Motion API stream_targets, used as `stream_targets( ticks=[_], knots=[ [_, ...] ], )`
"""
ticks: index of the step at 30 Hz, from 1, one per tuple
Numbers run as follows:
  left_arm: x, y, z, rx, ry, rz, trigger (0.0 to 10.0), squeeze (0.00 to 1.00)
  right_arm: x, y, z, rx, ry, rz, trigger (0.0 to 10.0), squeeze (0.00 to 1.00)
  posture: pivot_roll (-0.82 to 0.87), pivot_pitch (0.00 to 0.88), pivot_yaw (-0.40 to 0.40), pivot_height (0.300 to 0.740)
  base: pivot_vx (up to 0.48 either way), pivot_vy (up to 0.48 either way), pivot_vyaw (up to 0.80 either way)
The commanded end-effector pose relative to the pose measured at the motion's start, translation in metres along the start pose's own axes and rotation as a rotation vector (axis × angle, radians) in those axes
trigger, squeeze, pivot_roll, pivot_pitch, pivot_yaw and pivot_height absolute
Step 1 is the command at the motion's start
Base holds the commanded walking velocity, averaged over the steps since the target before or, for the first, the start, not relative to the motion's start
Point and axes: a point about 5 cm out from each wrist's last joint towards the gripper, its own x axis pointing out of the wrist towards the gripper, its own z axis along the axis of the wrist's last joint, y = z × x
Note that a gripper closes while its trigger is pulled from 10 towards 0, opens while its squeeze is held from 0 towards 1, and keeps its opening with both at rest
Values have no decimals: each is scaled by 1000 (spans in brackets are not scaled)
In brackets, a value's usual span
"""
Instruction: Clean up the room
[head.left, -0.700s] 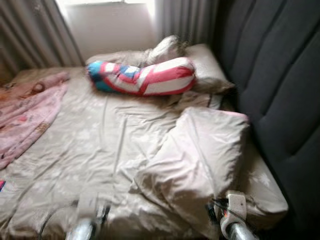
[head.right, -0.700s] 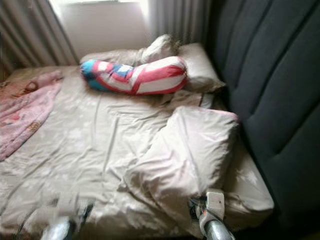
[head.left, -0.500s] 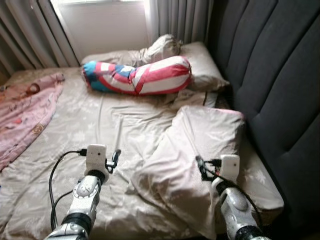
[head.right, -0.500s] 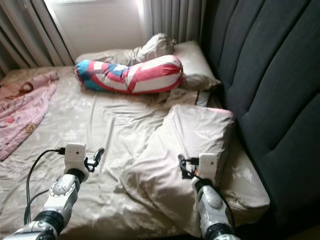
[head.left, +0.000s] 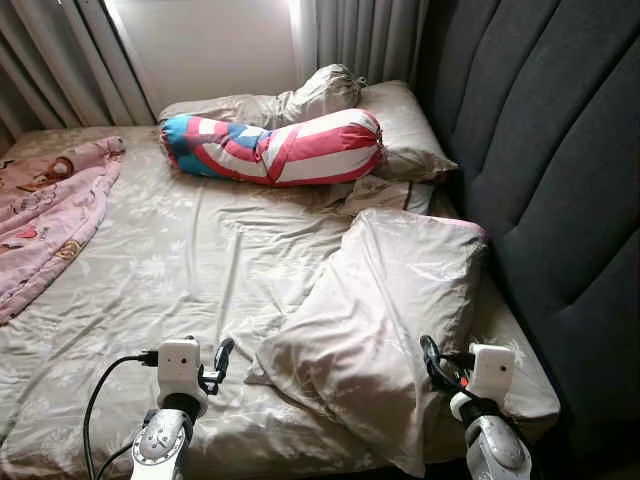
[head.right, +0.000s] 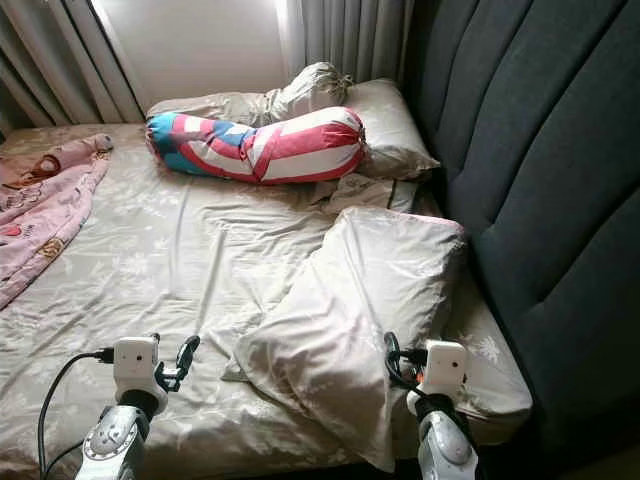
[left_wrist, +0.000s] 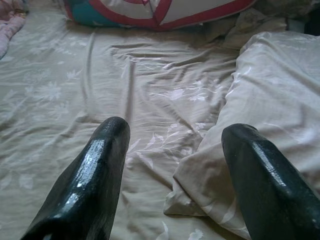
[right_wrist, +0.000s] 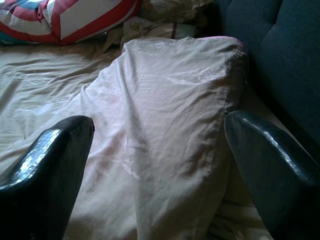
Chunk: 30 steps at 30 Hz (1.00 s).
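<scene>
While both arms reach out low over the near edge of the bed (head.left: 150, 290), the left hand (head.left: 222, 358) hangs released above the wrinkled beige sheet, just beside a corner of the big beige pillow (head.left: 385, 320). On the other side, the right hand (head.left: 432, 362) is spread wide at that pillow's near end, perhaps brushing it. Beyond them, the pillow lies slanted against the dark padded headboard (head.left: 560, 170). Farther up rests a red, white and blue bolster (head.left: 285, 150), with another pillow (head.left: 405, 130) behind it. A pink blanket (head.left: 45, 225) lies crumpled at the bed's left side.
</scene>
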Motion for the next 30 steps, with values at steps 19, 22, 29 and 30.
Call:
stream_targets(
  ticks=[19,22,29,30],
  knots=[
    [17,-3,21,-32,-59,30,10000,0,4,7,9,5,-36,42,10000,0,-101,0,-28,740,39,0,253],
    [17,-6,21,-34,-58,22,10000,0,5,6,10,3,-32,25,10000,0,-95,0,-30,740,249,0,0],
    [18,-9,21,-44,-55,7,10000,0,6,7,10,2,-28,14,10000,0,-96,0,-34,740,257,0,0],
    [18,-10,20,-51,-46,-3,10000,0,6,7,10,4,-28,11,10000,0,-96,0,-34,740,259,0,0]
  ],
)
